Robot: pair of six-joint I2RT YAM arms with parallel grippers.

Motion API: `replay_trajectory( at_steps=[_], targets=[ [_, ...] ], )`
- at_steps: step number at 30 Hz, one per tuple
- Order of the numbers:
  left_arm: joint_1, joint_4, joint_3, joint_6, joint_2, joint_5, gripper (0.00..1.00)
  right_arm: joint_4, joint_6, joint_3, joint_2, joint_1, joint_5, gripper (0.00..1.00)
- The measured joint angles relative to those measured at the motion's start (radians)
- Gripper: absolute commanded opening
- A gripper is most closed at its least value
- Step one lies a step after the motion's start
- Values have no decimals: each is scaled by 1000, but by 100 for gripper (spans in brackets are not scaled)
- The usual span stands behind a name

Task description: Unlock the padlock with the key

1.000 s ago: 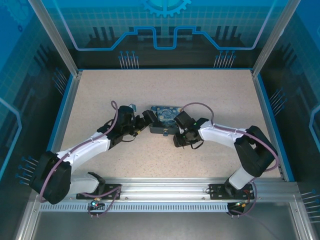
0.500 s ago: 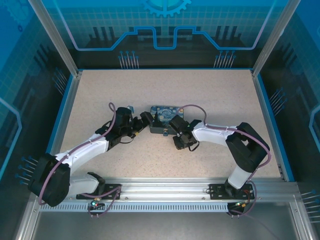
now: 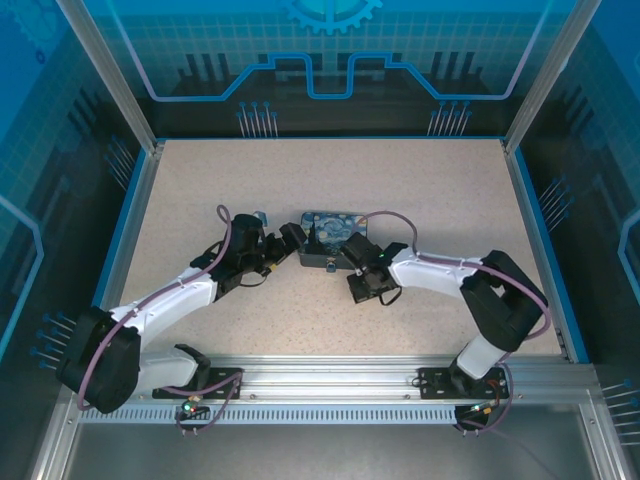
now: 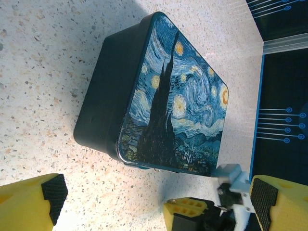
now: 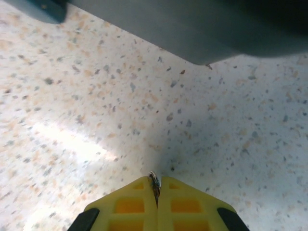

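tin box lying flat mid surface (image 3: 330,180), starry face up, left claw (image 4: 156,195) spread wide at its 9 o'clock, not touching it, right claw (image 5: 157,190) pinched together on tiny key (image 5: 154,183), low at box's 5 o'clock, just beside its near edge

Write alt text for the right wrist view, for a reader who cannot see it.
The right pincer is shut, its yellow fingers pinching a thin dark metal sliver, apparently the key, whose tip pokes out between them. Below lies the speckled beige table; the dark side of the box crosses the top edge.
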Motion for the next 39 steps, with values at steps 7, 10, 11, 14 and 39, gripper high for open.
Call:
replay_trajectory(
  at_steps=[7,10,11,14,39],
  targets=[
    [0,41,0,-4,3,72,99,95,-32,-63,-229,-118,-266,0],
    [-11,92,2,-21,22,110,99,166,-32,-108,-280,-213,-440,0],
    [-20,108,4,-26,30,119,98,188,-32,-121,-288,-239,-490,0],
    [-63,156,23,-30,69,147,96,240,-32,-153,-300,-306,-649,0],
    [-144,253,60,-67,179,155,92,128,-94,-159,-119,-137,-426,0]
  ],
)
